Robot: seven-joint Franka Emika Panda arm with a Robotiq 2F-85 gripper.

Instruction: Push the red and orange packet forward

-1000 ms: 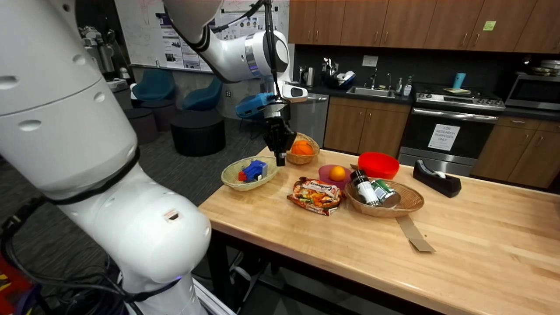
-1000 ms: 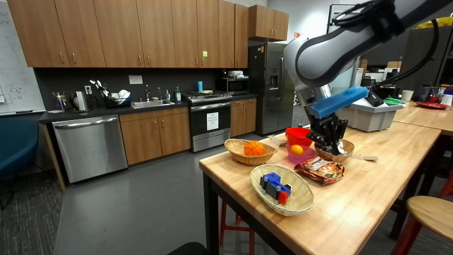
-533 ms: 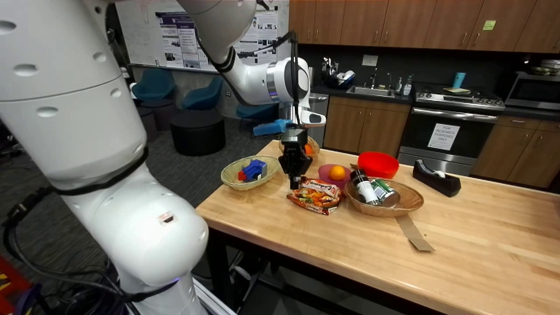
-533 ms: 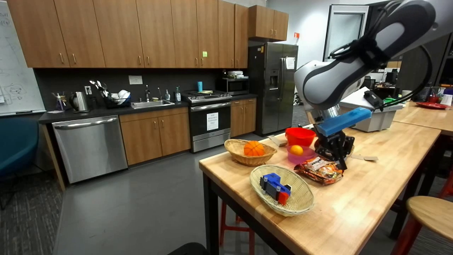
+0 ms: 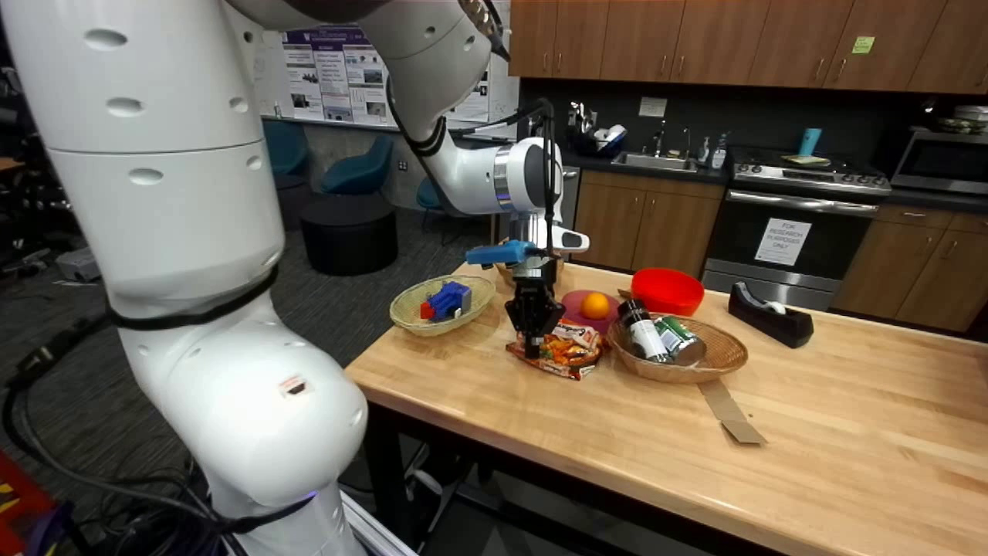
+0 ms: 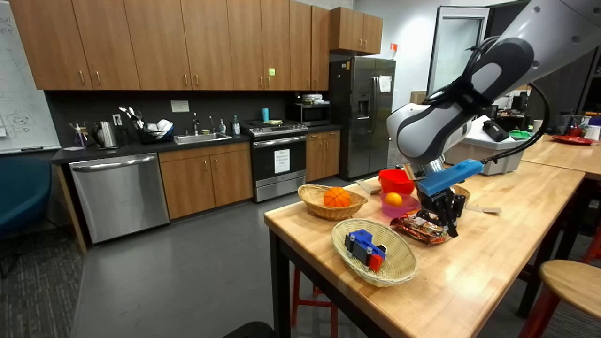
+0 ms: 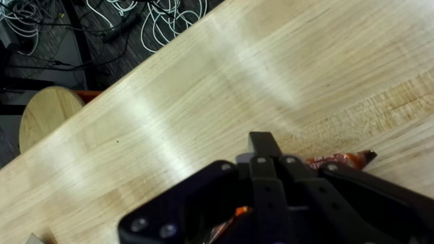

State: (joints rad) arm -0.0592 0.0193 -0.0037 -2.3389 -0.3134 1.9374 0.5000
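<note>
Two fingers (image 7: 262, 145) tog. at red/orange pkt (image 5: 570, 352) end; wide tabletop (image 7: 193, 108) to edge (image 7: 140, 72).

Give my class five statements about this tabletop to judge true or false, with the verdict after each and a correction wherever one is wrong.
1. In both exterior views the gripper reaches down by the red and orange packet. True.
2. The gripper is wide open. False: the wrist view shows it shut.
3. The orange fruit sits in the pink bowl. True.
4. The red and orange packet lies inside the pink bowl. False: it lies on the wooden table.
5. The orange basketball lies in a tan wicker basket. True.
</note>
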